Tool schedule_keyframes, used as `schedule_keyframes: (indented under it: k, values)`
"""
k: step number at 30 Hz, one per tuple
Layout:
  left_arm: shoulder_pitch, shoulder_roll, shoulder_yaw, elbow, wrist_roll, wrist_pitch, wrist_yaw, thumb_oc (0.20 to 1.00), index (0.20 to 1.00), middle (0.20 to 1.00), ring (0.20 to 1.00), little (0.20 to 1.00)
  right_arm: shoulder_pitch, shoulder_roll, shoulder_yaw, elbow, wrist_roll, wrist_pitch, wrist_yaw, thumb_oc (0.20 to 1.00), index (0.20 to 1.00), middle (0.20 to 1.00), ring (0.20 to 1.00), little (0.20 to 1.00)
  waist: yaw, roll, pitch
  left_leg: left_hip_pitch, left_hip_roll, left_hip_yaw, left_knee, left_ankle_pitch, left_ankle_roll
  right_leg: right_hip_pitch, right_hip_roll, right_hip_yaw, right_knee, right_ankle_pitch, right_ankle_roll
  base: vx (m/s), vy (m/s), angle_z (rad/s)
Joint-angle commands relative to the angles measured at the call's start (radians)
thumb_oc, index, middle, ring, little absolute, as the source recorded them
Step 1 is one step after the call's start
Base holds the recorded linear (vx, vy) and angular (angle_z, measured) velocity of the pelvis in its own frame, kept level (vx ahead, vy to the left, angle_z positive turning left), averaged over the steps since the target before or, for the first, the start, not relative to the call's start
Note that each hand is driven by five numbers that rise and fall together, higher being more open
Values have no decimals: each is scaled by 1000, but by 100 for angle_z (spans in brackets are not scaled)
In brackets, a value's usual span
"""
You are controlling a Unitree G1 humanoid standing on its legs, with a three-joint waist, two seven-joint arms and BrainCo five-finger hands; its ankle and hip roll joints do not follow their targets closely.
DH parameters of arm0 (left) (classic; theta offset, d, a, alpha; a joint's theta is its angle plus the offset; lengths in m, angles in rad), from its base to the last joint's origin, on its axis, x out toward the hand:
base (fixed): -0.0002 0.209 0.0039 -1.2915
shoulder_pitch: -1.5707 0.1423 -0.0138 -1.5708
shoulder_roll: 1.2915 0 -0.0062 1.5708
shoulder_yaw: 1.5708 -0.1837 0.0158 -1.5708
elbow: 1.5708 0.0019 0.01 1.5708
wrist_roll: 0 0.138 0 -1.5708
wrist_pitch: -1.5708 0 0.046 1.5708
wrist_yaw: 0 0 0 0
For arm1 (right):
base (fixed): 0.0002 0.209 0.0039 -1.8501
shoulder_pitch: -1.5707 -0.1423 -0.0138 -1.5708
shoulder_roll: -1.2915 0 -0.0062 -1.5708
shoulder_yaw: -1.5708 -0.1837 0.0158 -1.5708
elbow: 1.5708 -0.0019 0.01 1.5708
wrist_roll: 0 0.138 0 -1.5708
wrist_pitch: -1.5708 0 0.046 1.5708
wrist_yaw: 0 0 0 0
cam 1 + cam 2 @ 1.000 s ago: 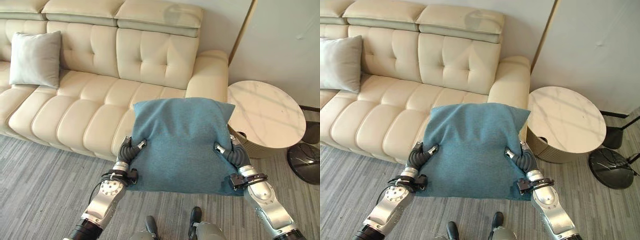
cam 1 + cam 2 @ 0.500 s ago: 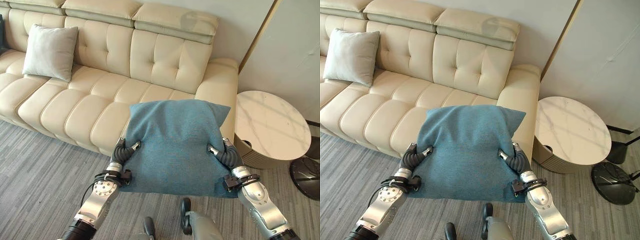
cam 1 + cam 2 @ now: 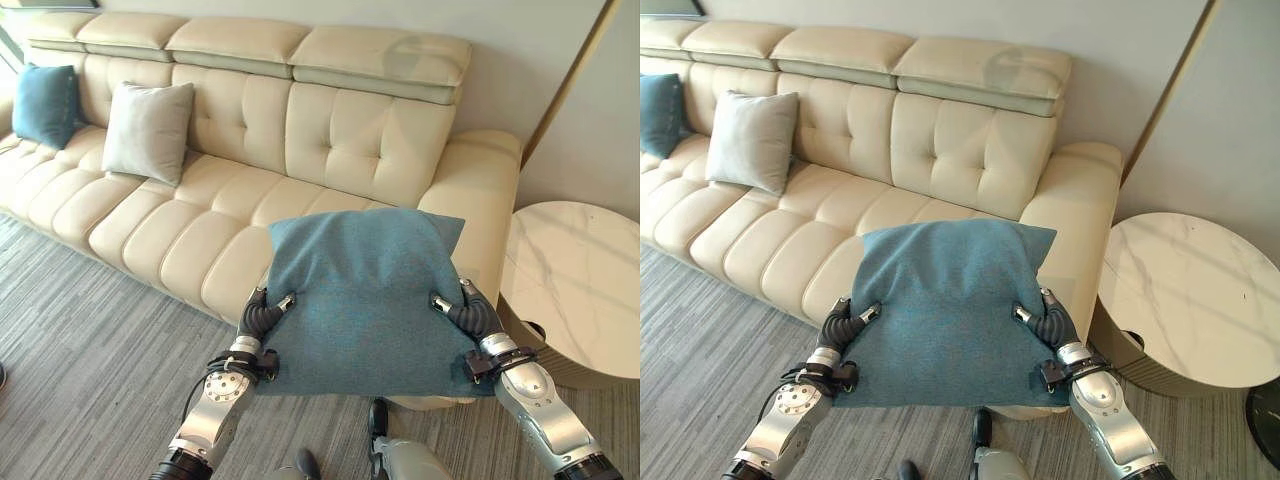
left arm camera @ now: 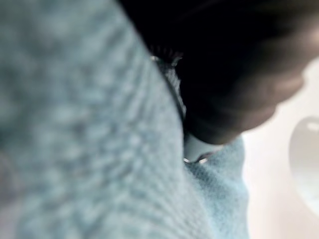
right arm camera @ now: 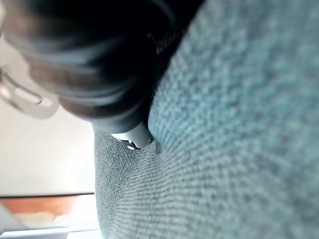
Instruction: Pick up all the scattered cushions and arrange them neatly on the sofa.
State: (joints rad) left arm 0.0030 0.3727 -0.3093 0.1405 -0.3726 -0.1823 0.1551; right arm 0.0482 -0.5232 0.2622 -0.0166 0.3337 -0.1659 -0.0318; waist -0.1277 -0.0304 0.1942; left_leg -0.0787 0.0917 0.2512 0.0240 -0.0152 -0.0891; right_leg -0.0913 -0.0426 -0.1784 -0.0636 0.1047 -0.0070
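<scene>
Left eye view: cream tufted sofa (image 3: 260,190) against a pale wall, grey striped carpet (image 3: 70,340) in front, round marble side table (image 3: 575,290) beside its arm. A grey cushion (image 3: 148,132) and dark teal cushion (image 3: 45,105) stand on the seat. Left robot hand (image 3: 262,312) and right robot hand (image 3: 462,310) pinch the teal cushion (image 3: 365,290) at its edges, above the seat front.

no readable text, labels or signs

The camera has swung left along the sofa (image 3: 300,170), bringing a dark teal cushion (image 3: 45,103) into sight beside the grey cushion (image 3: 148,131), while the round table (image 3: 1195,300) has apparently only slid toward the frame's edge.
</scene>
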Motion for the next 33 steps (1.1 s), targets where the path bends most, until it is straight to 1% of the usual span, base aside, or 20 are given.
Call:
schedule_keyframes:
  k: [1,5,8,11,12,13,15,16,17,19,21,22,24,25,26,27,28,29,30,33]
  values:
    - [-46,-5,-40,-151,20,-92,-75,200,200,200,200,200,-55,74,72,-143,5,-103,71,200,200,200,200,200,14,-47,-79,-15,2,-16,101,-4,-6,51,-52,14,35,-112,120,181,93,-63]
    - [-49,-6,-39,-147,9,-93,-57,200,200,200,200,200,-48,72,69,-136,-6,-99,66,200,200,200,200,200,19,-35,-88,-28,59,-61,35,62,-25,80,-51,52,60,-153,117,243,170,-50]
    - [-68,-13,-47,-135,1,-97,-42,200,200,200,200,200,-45,71,56,-135,-12,-97,56,200,200,200,200,200,30,-22,-82,-75,73,-135,-2,115,-45,106,-62,90,104,-200,117,301,262,-19]
    - [-68,-19,-63,-123,11,-92,-51,200,200,200,200,200,-45,76,50,-124,-30,-95,60,200,200,200,200,200,26,-2,-91,-52,45,-177,-11,79,-27,119,-74,134,174,-239,129,344,338,-23]
    - [-78,-9,-66,-112,15,-87,-53,200,200,200,200,200,-58,88,52,-118,-32,-96,60,200,200,200,200,200,22,-9,-87,-51,12,-177,20,53,1,94,-89,172,242,-228,141,386,501,-37]
    - [-88,5,-58,-94,26,-91,-45,200,200,200,200,200,-88,101,69,-112,-32,-96,66,200,200,200,200,200,22,-13,-75,-35,-5,-137,28,29,38,22,-112,195,385,-157,164,357,490,-37]
    - [-85,16,-47,-92,26,-93,-39,200,200,200,200,200,-103,113,79,-105,-28,-97,64,200,200,200,200,200,30,-12,-71,-20,-11,-99,24,22,51,-20,-119,196,441,-134,172,195,283,-88]
    - [-70,24,-37,-86,35,-90,-46,200,200,200,200,200,-101,123,82,-110,-32,-95,74,200,200,200,200,200,22,-3,-65,27,-21,-58,2,13,65,-75,-112,162,504,-106,168,139,170,-134]
    - [-70,24,-37,-86,35,-90,-46,200,200,200,200,200,-100,123,82,-110,-32,-95,74,200,200,200,200,200,24,-3,-64,30,-22,-56,0,13,65,-75,-113,164,506,-108,169,234,241,-124]
    - [-50,29,-25,-95,38,-96,-59,200,200,200,200,200,-93,124,85,-118,-24,-90,88,200,200,200,200,200,14,-1,-71,70,-44,-36,-24,-2,73,-93,-94,124,453,-113,161,249,133,-30]
    - [-40,29,-17,-99,35,-98,-58,200,200,200,200,200,-101,125,88,-113,-2,-94,94,200,200,200,200,200,13,0,-79,106,-62,-8,-40,-25,76,-131,-82,19,348,-120,144,273,83,-57]
    - [-40,29,-17,-99,35,-98,-58,200,200,200,200,200,-101,124,88,-113,-1,-94,94,200,200,200,200,200,12,2,-79,108,-61,-10,-42,-26,76,-129,-80,16,345,-119,144,156,18,-97]
    - [-44,20,-14,-89,38,-101,-52,200,200,200,200,200,-101,123,94,-93,3,-94,101,200,200,200,200,200,3,1,-77,136,-69,0,-47,-47,75,-154,-71,-40,295,-113,144,186,-14,-57]
    - [-40,18,-12,-94,43,-103,-57,200,200,200,200,200,-93,117,86,-98,1,-94,97,200,200,200,200,200,1,1,-79,138,-69,1,-34,-58,74,-145,-78,-45,276,-115,153,250,-91,-6]
    - [-40,12,-20,-91,56,-91,-69,200,200,200,200,200,-67,113,75,-101,1,-95,100,200,200,200,200,200,-10,-15,-85,134,-80,-10,0,-74,70,-110,-44,8,236,-125,140,193,-92,10]
    - [-38,11,-21,-91,55,-91,-70,200,200,200,200,200,-64,114,74,-103,3,-94,102,200,200,200,200,200,-9,-17,-87,130,-81,-12,7,-73,70,-104,-42,15,224,-120,137,182,-114,14]
    - [-37,4,-19,-91,48,-101,-78,200,200,200,200,200,-59,106,66,-105,7,-101,102,200,200,200,200,200,-2,-23,-91,125,-84,-10,42,-68,56,-63,-42,15,182,-115,126,155,-134,40]
    - [-45,7,-25,-98,46,-104,-82,200,200,200,200,200,-53,89,56,-104,12,-108,89,200,200,200,200,200,6,-35,-93,92,-73,-24,162,-37,19,-15,-34,16,129,-104,112,148,-157,30]
    - [-52,2,-26,-94,41,-105,-76,200,200,200,200,200,-55,86,52,-110,22,-108,86,200,200,200,200,200,12,-45,-96,56,-69,-46,204,-18,7,-6,-37,21,102,-100,107,111,-133,26]
    - [-69,-6,-28,-91,39,-105,-62,200,200,200,200,200,-76,77,57,-108,16,-105,76,200,200,200,200,200,19,-51,-108,1,-65,-99,188,-52,7,14,-43,32,57,-100,112,64,6,-4]
